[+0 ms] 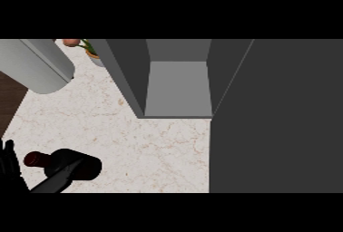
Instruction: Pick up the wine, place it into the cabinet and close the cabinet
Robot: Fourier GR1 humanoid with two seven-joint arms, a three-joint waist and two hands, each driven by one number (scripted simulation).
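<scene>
The wine bottle is dark with a dark red cap and sits on the marble counter at the lower left. My left hand's dark grey thumb reaches diagonally across its lower side. My left hand shows only as that thumb over the bottle and black fingers at the left edge, just left of the cap, straight and pointing up, holding nothing. The grey cabinet stands open at the top centre with a bare shelf inside. Its dark door is swung out and fills the right side. My right hand is out of view.
A large light grey cylinder slants across the upper left corner. Behind it stands a small potted plant with orange blooms. Dark floor shows past the counter's left edge.
</scene>
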